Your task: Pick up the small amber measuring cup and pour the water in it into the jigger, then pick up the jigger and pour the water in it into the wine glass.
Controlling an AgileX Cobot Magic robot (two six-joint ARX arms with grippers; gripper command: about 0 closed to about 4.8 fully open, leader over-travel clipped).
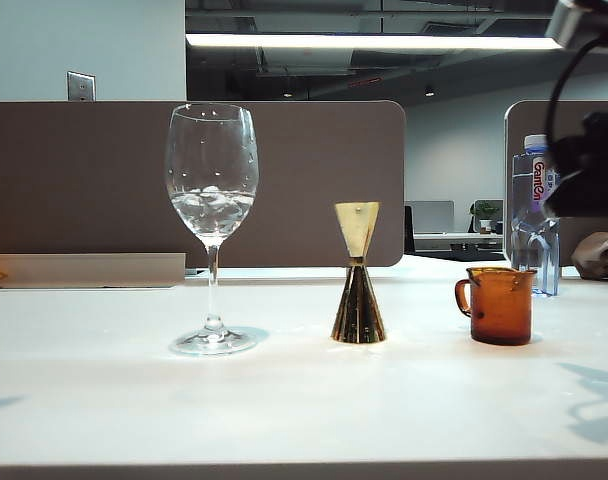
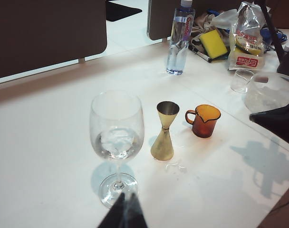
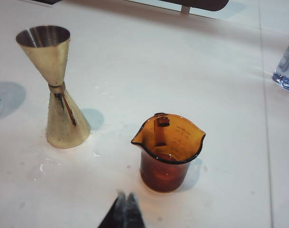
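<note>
The wine glass (image 1: 212,190) stands on the left of the white table with water (image 1: 212,212) in its bowl. The gold jigger (image 1: 358,275) stands upright in the middle, and the small amber measuring cup (image 1: 499,305) is upright to its right. Whether the cup holds liquid I cannot tell. In the left wrist view my left gripper (image 2: 126,197) is shut and empty, just short of the wine glass (image 2: 117,128) foot, with the jigger (image 2: 163,133) and cup (image 2: 204,121) beyond. In the right wrist view my right gripper (image 3: 125,195) hangs shut and empty above the table, near the cup (image 3: 167,152) and apart from the jigger (image 3: 56,90).
A clear bottle with a blue cap (image 1: 534,215) stands behind the cup. The right arm (image 1: 589,165) hangs dark at the right edge. A yellow sponge (image 2: 214,43), plastic bag (image 2: 246,38) and clear containers (image 2: 270,90) crowd the far right. Droplets (image 2: 175,166) lie by the jigger.
</note>
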